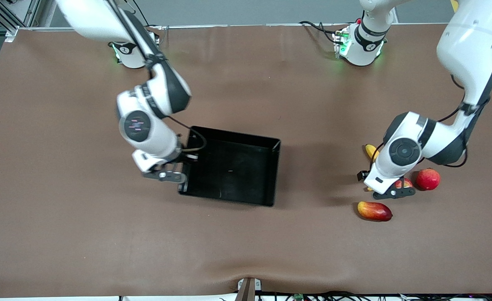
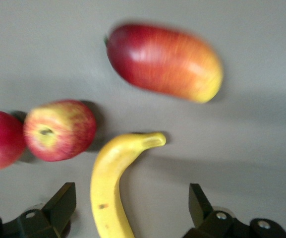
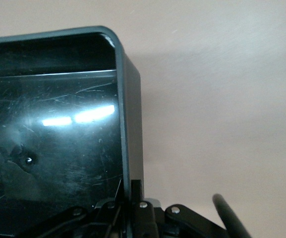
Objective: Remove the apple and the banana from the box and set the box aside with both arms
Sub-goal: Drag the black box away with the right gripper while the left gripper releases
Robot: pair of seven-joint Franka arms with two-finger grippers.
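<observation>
The black box point(image 1: 276, 167) is held in the air over mid-table. My right gripper point(image 1: 183, 166) is shut on its wall at the right arm's end; the right wrist view shows a finger on each side of that wall point(image 3: 131, 124), with the gripper point(image 3: 133, 191) clamped on it. My left gripper point(image 1: 385, 184) hangs low over the fruits toward the left arm's end. In the left wrist view it point(image 2: 133, 208) is open, its fingers point(image 2: 61, 203) astride the yellow banana point(image 2: 110, 188) without touching it. The red-yellow apple point(image 2: 59, 130) lies beside the banana. From the front, the banana point(image 1: 371, 151) and apple point(image 1: 404, 183) are partly hidden by the wrist.
A red-yellow mango point(image 1: 374, 210) lies nearer the front camera than the banana, and also shows in the left wrist view point(image 2: 163, 62). A plain red round fruit point(image 1: 428, 179) sits beside the apple, toward the left arm's end of the table.
</observation>
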